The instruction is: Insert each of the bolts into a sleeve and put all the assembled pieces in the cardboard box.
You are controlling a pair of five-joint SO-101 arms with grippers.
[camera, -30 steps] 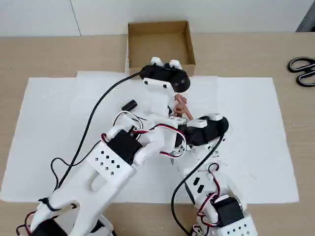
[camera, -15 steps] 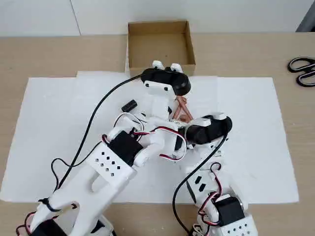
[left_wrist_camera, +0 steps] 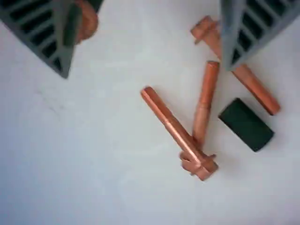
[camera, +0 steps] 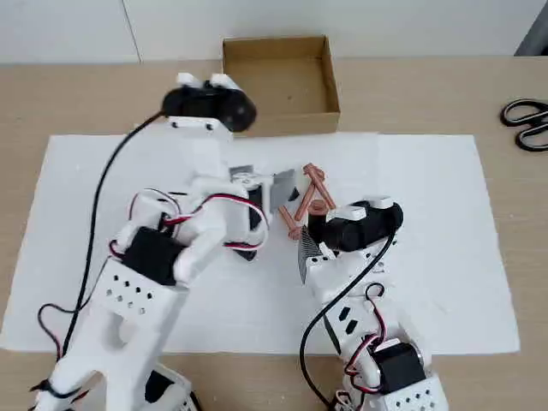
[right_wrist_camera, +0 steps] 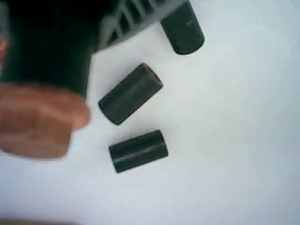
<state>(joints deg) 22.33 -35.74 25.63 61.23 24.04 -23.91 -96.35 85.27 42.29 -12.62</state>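
- The right gripper (camera: pixel 306 255) is held over the middle of the sheet (camera: pixel 445 257); its grip cannot be judged.
- Just beyond, loose bolts (camera: pixel 304 201) and a sleeve (left_wrist_camera: pixel 246 124) are seen under the left gripper (left_wrist_camera: pixel 145 70), jaws parted.
- The cardboard box (camera: pixel 330 77) is set at the far edge of the desk (camera: pixel 86 86).

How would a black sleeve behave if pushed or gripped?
The black sleeve is a short cylinder lying on its side, so it would likely roll if pushed sideways. It looks rigid and smooth: probably keeps shape but might slip.

Wooden table (camera: pixel 86 94) bears white sheet (camera: pixel 445 223), cardboard box (camera: pixel 278 86), scissors (camera: pixel 527 122).
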